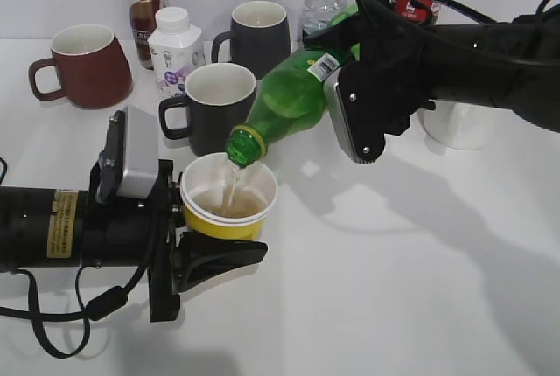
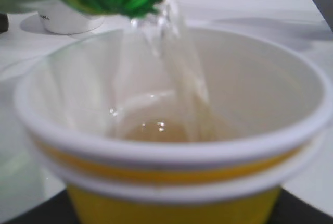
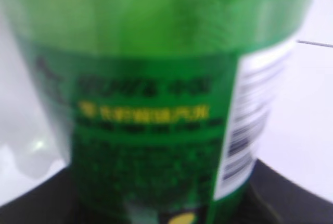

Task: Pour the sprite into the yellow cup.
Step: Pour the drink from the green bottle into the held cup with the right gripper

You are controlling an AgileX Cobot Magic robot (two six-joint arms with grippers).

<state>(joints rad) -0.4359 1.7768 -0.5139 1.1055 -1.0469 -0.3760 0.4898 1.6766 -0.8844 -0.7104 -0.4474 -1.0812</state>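
Between the fingers of the left gripper sits the yellow cup, clamped at its base and upright; clear liquid pools inside it; just above its rim hangs the mouth of the sprite — tilted steeply, neck down, a thin stream falling into the cup; the right gripper grasps the bottle's labelled body, up and right of the cup.
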